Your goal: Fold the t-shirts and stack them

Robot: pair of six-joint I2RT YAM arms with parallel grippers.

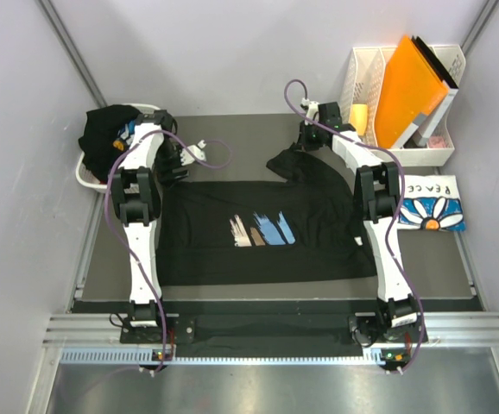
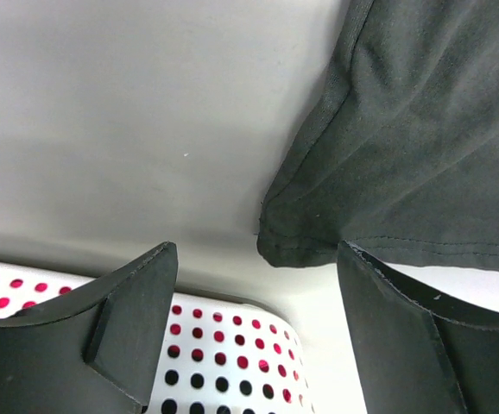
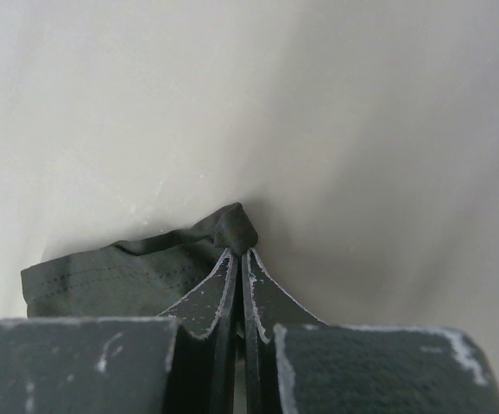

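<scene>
dark surface (image 1: pixel 439 259), white walls (image 1: pixel 232 52). printed black tee (image 1: pixel 258 250) flat, long axis left-right; my right tool (image 3: pixel 239 252) pinches its far edge, left tool (image 2: pixel 256 259) released.

The black t-shirt (image 1: pixel 267 241) is soft matt cloth with a stitched hem, its chest print a flatter, painted-looking layer; the white t-shirt (image 1: pixel 432 209) looks like a similar soft knit. Under them the surface (image 1: pixel 435 267) is dark, matt and smooth. The laundry basket (image 2: pixel 232 362) is white perforated plastic with a slight sheen, and the folder (image 1: pixel 409 82) is orange, smooth and semi-glossy. The right gripper (image 3: pixel 240 257) is matt black with whitish scuffs along its edges, the left gripper (image 2: pixel 258 259) cleaner — along the near edge runs a ribbed metal rail (image 1: pixel 275 330)
</scene>
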